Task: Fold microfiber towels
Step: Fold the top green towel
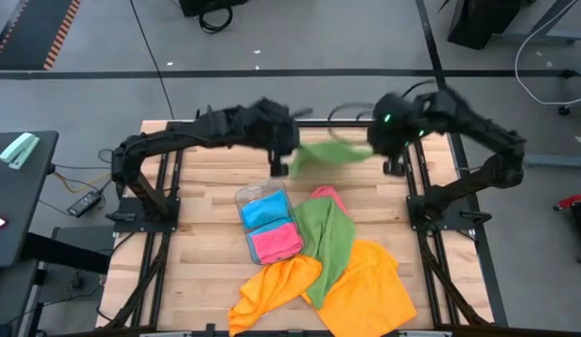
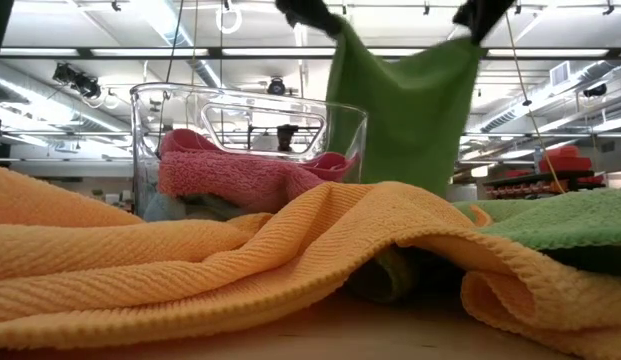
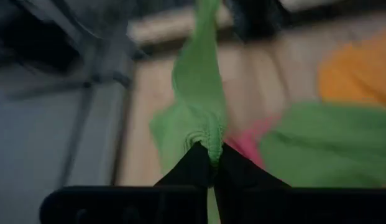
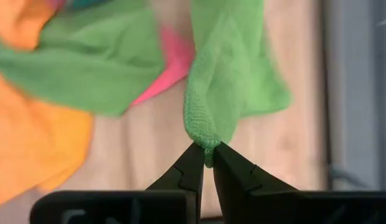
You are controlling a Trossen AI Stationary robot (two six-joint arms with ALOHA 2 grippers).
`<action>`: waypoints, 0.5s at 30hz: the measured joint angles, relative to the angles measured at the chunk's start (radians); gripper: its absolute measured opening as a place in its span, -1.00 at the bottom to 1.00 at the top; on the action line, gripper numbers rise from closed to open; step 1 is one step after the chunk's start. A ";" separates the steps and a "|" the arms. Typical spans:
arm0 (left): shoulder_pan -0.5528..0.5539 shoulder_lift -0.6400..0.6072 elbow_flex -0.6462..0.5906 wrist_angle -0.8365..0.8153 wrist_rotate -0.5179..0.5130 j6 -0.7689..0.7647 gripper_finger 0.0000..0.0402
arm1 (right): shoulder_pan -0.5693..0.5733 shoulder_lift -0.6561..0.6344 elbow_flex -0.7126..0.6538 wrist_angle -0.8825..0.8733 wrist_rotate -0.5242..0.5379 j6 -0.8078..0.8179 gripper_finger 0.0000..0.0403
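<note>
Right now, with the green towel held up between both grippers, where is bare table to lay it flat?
Bare wood lies at the table's far strip under the held green towel, pinched by the left gripper and right gripper, and left of the clear tray. The near middle is crowded with orange towels and another green towel.

I see grey floor (image 1: 299, 37) beyond my claws. Overhead run white ceiling beams (image 2: 100, 60) with strip lights.
</note>
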 joint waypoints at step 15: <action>-0.219 0.137 0.000 -0.032 0.028 -0.176 -0.93 | 0.229 -0.069 -0.305 -0.013 -0.056 0.113 -0.79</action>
